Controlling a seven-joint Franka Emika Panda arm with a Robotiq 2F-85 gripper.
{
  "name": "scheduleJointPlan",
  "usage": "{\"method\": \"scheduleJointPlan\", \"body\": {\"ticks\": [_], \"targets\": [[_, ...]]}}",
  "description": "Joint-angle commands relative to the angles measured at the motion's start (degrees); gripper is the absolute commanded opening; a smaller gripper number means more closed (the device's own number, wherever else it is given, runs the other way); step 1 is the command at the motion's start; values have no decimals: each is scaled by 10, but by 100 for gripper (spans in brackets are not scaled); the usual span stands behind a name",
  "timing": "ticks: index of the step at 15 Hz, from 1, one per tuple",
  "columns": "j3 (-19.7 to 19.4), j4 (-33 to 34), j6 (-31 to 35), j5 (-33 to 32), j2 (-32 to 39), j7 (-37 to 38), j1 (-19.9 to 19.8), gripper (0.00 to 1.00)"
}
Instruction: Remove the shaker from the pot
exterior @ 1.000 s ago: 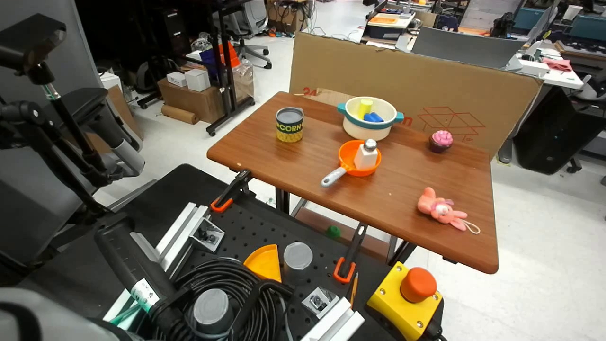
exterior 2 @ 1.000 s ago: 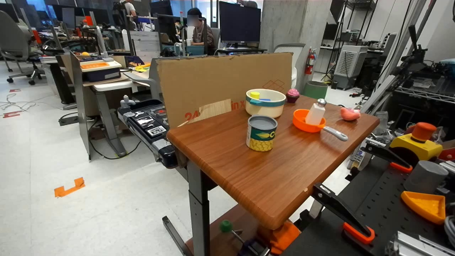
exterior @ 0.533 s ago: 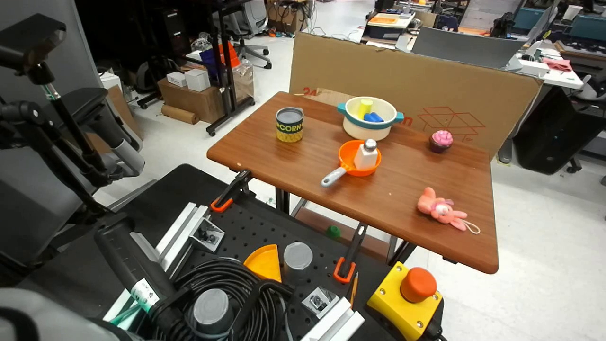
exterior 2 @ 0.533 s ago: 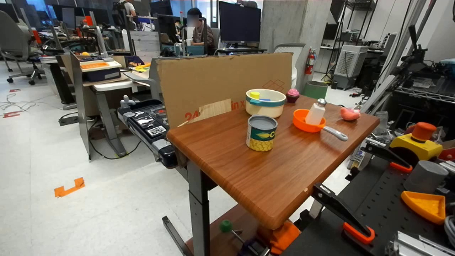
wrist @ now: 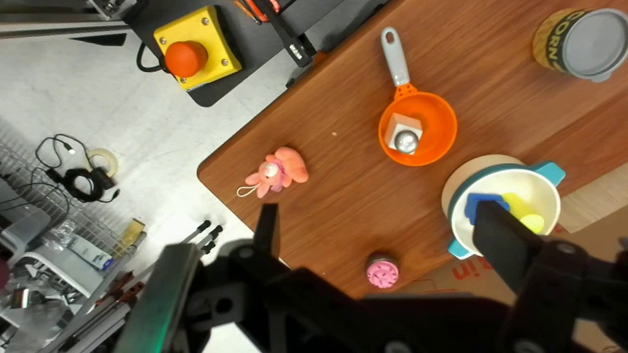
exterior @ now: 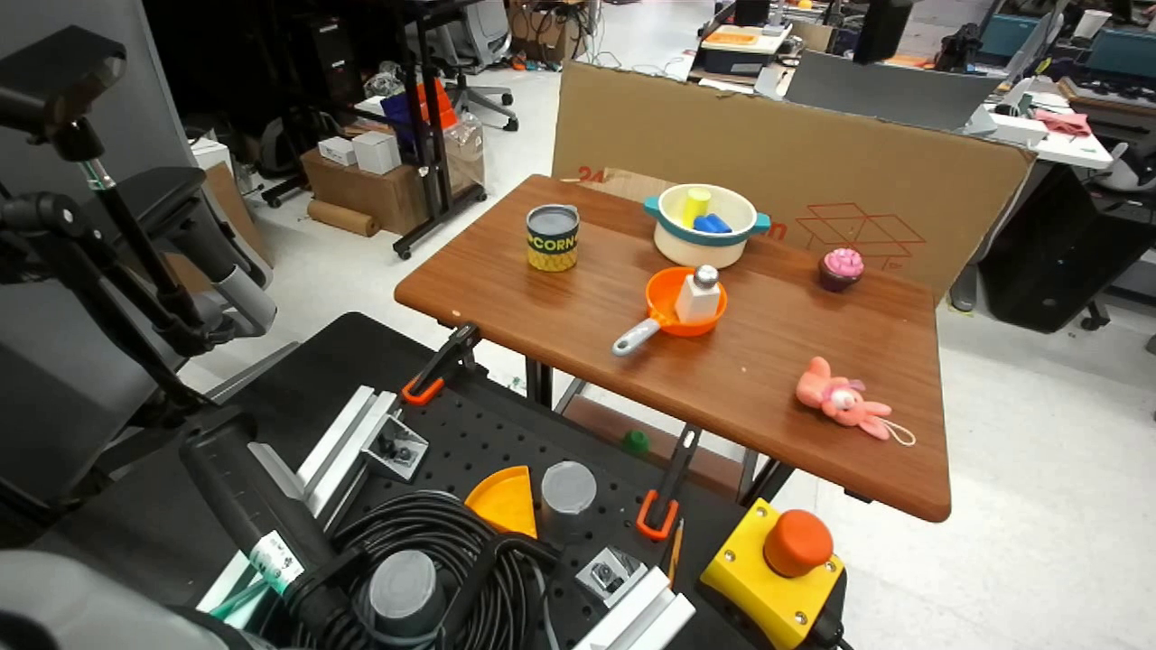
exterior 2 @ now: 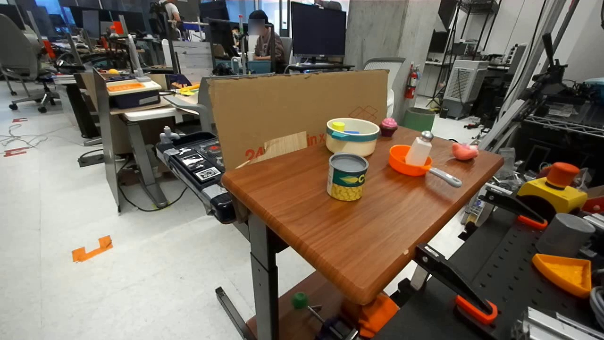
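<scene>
There's a shine on the shaker point(wrist: 403, 131): its cap point(wrist: 406, 141) looks like polished metal, over a smooth, pale, satin body. Around it the pot point(wrist: 441, 122) gleams, slick orange plastic, and the handle point(wrist: 395, 59) at its eleven o'clock in the wrist view is smooth grey plastic. Beneath runs the table point(wrist: 343, 88), smooth wood grain with a soft sheen. At two o'clock from the pot, a matt lid point(wrist: 597, 44) tops the corn can point(wrist: 578, 43); at eight, the pink toy point(wrist: 280, 170) looks like plush cloth. The gripper point(wrist: 377, 206) looks mostly matt black, and the cardboard panel point(exterior: 795, 153) dull paper, ragged on top.
</scene>
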Motion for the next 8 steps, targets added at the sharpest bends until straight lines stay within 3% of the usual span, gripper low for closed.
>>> {"method": "scheduleJointPlan", "body": {"ticks": [1, 8], "targets": [[-2, 26, 7, -18, 48, -1, -5, 100], [-10, 74, 3, -10, 153, -25, 13, 100]]}}
